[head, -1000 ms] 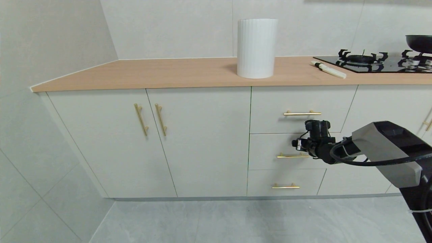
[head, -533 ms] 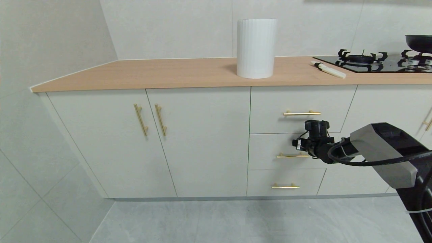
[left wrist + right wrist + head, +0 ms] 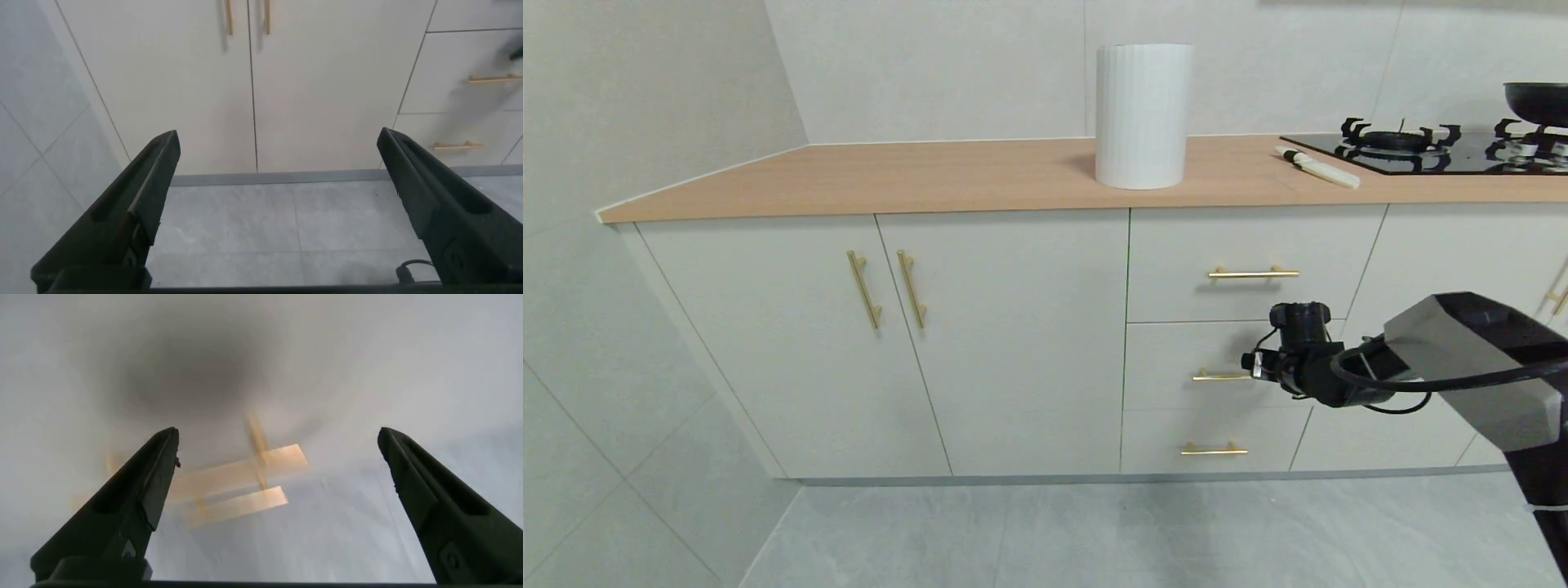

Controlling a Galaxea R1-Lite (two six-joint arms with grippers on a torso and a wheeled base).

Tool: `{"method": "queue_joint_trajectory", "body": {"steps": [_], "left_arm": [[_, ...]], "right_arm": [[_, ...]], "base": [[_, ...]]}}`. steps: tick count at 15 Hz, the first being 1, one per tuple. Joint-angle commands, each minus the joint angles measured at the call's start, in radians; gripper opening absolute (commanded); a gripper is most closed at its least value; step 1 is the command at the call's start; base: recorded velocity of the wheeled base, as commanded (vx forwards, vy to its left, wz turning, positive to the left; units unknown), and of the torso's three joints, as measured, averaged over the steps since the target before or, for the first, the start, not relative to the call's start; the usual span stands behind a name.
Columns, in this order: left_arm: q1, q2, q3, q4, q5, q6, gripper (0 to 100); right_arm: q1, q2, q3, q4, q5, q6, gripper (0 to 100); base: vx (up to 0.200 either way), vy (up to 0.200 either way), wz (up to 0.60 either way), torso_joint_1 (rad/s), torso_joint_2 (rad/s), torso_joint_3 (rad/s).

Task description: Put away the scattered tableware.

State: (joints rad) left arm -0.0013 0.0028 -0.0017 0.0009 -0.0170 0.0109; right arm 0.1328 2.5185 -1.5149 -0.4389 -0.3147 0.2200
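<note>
R pincer [image 3: 276, 437] wide open, empty

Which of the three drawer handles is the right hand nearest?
The middle handle: the open right hand is at its end; the top handle sits above it, the bottom handle below.

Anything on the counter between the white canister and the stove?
Yes, one cream, knife-like utensil lies on the counter between the canister and the stove, close to the stove's edge. The head view shows it.
</note>
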Motion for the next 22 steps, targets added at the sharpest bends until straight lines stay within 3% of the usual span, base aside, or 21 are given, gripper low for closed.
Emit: {"method": "queue_joint_trajectory", "body": {"steps": [1, 2, 3, 6, 9, 13, 15, 22], "left_arm": [[0.000, 0.000, 0.000, -0.001, 0.000, 0.000, 100], [0.000, 0.000, 0.000, 0.001, 0.000, 0.000, 100], [0.000, 0.000, 0.000, 0.001, 0.000, 0.000, 100], [0.001, 0.000, 0.000, 0.001, 0.000, 0.000, 100], [0.000, 0.000, 0.000, -0.001, 0.000, 0.000, 100], [0.000, 0.000, 0.000, 0.001, 0.000, 0.000, 100], [0.000, 0.000, 0.000, 0.001, 0.000, 0.000, 100], [0.000, 0.000, 0.000, -0.001, 0.000, 0.000, 100]], "right_arm": [[0.008, -0.241, 0.217, 0.003, 0.016, -0.007, 100], [0.013, -0.368, 0.323, 0.003, 0.016, -0.005, 100], [0.013, -0.399, 0.349, 0.003, 0.016, -0.005, 100], [0.056, -0.853, 0.753, 0.005, -0.020, -0.008, 100], [0.067, -1.228, 0.980, 0.006, -0.021, -0.048, 100], [0.033, -1.661, 1.088, 0.029, -0.023, -0.212, 100], [-0.045, -1.888, 1.099, 0.131, -0.009, -0.266, 100], [-0.084, -2.374, 1.105, 0.539, 0.048, -0.269, 100]], "base": [[0.000, 0.000, 0.00, 0.000, 0.00, 0.000], [0.000, 0.000, 0.00, 0.000, 0.00, 0.000], [0.000, 0.000, 0.00, 0.000, 0.00, 0.000], [0.000, 0.000, 0.00, 0.000, 0.00, 0.000], [0.000, 0.000, 0.00, 0.000, 0.00, 0.000], [0.000, 0.000, 0.00, 0.000, 0.00, 0.000], [0.000, 0.000, 0.00, 0.000, 0.00, 0.000], [0.000, 0.000, 0.00, 0.000, 0.00, 0.000]]}}
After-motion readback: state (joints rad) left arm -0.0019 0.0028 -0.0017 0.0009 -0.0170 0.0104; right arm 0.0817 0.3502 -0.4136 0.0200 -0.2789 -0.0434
